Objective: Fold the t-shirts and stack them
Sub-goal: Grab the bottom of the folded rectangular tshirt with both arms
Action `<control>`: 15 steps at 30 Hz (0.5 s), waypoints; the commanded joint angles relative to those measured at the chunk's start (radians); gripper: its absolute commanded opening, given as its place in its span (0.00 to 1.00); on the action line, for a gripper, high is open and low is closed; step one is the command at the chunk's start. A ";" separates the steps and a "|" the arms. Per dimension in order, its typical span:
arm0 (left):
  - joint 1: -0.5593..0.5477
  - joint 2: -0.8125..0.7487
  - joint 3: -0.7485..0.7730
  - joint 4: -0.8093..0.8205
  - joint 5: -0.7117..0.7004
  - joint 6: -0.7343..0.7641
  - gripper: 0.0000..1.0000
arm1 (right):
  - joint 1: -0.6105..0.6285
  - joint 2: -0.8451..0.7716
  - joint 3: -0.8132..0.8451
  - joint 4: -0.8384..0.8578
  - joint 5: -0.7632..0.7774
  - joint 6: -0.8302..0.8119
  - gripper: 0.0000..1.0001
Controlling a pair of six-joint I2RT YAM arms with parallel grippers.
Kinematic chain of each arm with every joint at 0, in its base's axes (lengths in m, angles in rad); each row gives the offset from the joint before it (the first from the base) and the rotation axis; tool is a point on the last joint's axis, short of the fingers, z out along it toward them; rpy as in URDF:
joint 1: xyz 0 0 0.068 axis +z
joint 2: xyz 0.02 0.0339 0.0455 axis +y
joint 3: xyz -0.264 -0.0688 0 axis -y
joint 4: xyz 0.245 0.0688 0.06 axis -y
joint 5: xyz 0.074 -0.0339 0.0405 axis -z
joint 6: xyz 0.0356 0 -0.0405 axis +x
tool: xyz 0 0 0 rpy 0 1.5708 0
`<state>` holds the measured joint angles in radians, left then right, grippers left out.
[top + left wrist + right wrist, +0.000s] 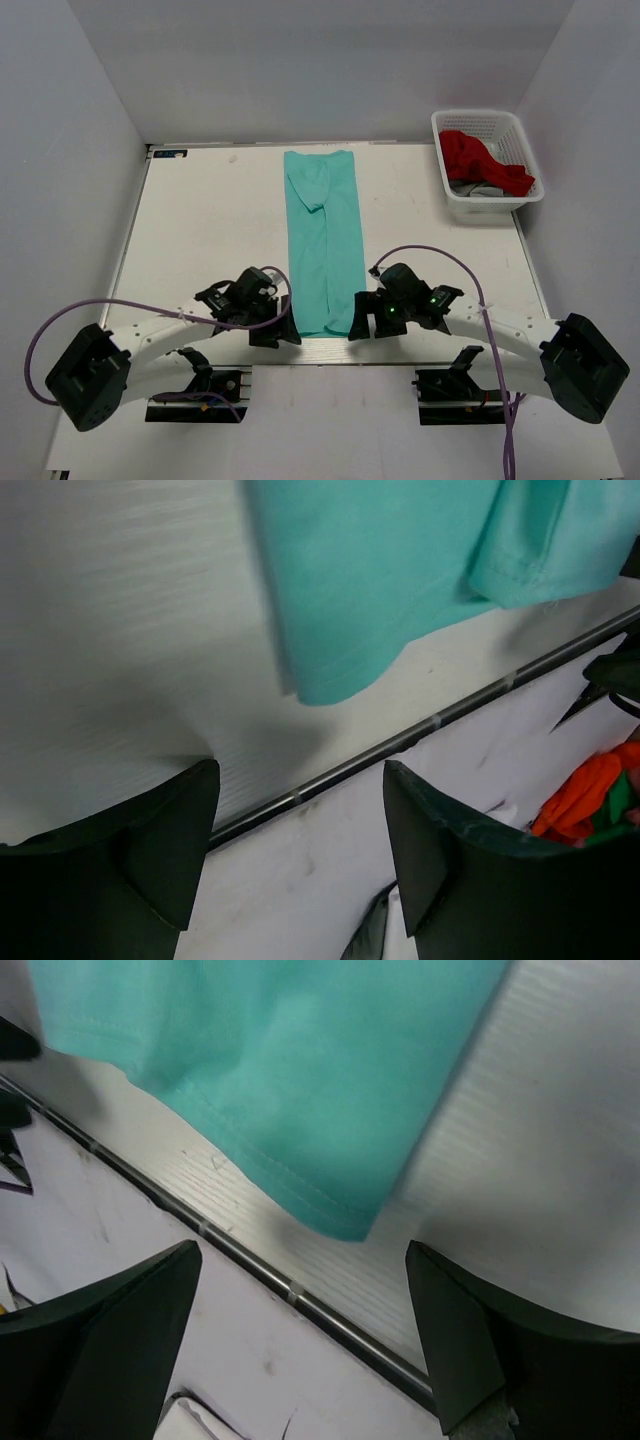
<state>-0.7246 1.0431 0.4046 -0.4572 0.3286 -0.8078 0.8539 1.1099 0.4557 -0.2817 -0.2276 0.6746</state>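
Fingers (150, 850) spread, empty: left gripper (278, 335), right gripper (361, 328) at teal shirt (322, 240) hem (red shirt (475, 160) in basket (490, 208)); next, pinch corners, fold crosswise.

Teal t-shirt (380, 580) hem, pincer (300, 780) spread

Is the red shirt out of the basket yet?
No, the red shirt lies bunched inside the basket at the far right.
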 commanded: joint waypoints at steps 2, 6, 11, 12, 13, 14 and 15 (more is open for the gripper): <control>-0.068 0.128 0.080 0.032 -0.088 0.016 0.73 | -0.032 0.048 -0.035 0.061 -0.002 0.013 0.86; -0.099 0.270 0.131 0.020 -0.196 0.036 0.56 | -0.030 0.094 -0.022 0.099 -0.027 -0.013 0.64; -0.108 0.371 0.183 -0.011 -0.258 0.045 0.27 | -0.042 0.139 -0.008 0.091 -0.027 -0.023 0.33; -0.108 0.380 0.183 0.001 -0.258 0.045 0.21 | -0.050 0.142 -0.009 0.096 -0.016 -0.020 0.28; -0.108 0.380 0.183 0.014 -0.258 0.045 0.14 | -0.049 0.142 -0.011 0.099 0.000 -0.018 0.21; -0.108 0.380 0.192 0.014 -0.258 0.045 0.05 | -0.052 0.139 -0.005 0.105 0.007 -0.014 0.21; -0.108 0.391 0.192 0.014 -0.267 0.054 0.00 | -0.058 0.140 -0.002 0.117 0.028 -0.013 0.18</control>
<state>-0.8288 1.3945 0.6109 -0.4156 0.1986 -0.7914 0.8066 1.2407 0.4488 -0.1738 -0.2596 0.6704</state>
